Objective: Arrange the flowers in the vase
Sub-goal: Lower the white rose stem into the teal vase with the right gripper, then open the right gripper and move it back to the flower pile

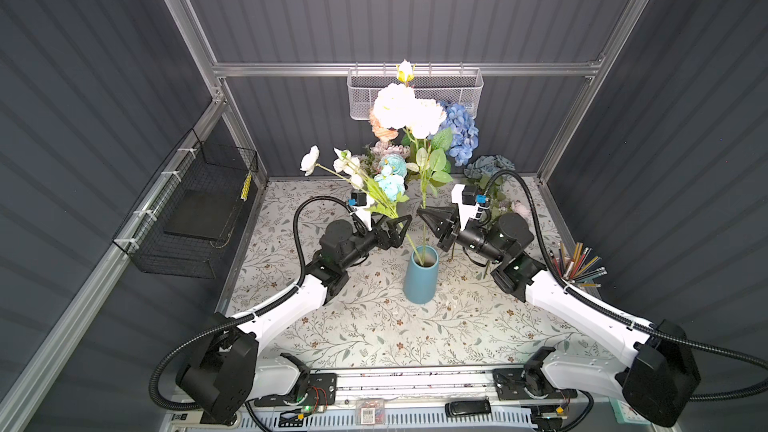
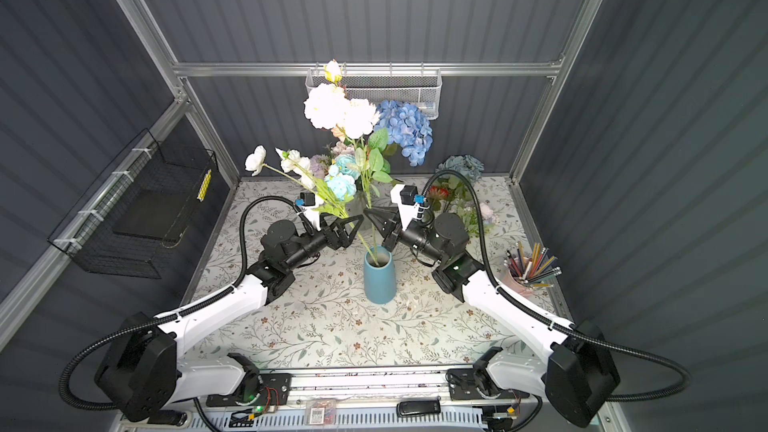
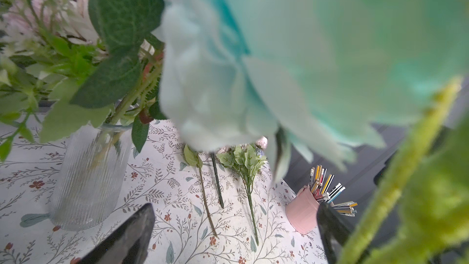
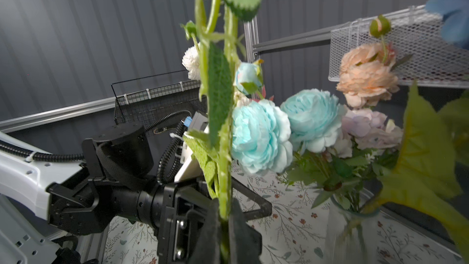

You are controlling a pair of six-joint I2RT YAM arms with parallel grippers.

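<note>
1. In both top views a blue vase (image 1: 421, 280) (image 2: 380, 280) is seen upright near the middle of the table (image 1: 374, 338). Two stems stand in its mouth. A white bunch (image 1: 399, 112) rises toward 12 o'clock and a pale-blue bunch (image 1: 390, 187) leans toward 10 o'clock. The left gripper (image 1: 404, 229), at 11 o'clock of the blue vase, is spread wide around the pale-blue bunch's stem. The right gripper (image 1: 420, 213), at 12 o'clock, is clamped on the white bunch's stem. Loose flowers (image 1: 490, 168) lie at 1 o'clock, and a pink cup (image 2: 517, 280) of pencils stands at 3 o'clock.
2. In the left wrist view the left gripper (image 3: 236, 206) is seen with its fingers far apart and nothing pinched. The blurred pale-blue bunch (image 3: 215, 85) fills much of the view. A glass vase (image 3: 86, 179) of flowers and the loose flowers (image 3: 250, 158) are seen on the table.
3. In the right wrist view the right gripper (image 4: 225, 224) is pressed shut on the white bunch's green stem (image 4: 225, 186).
</note>
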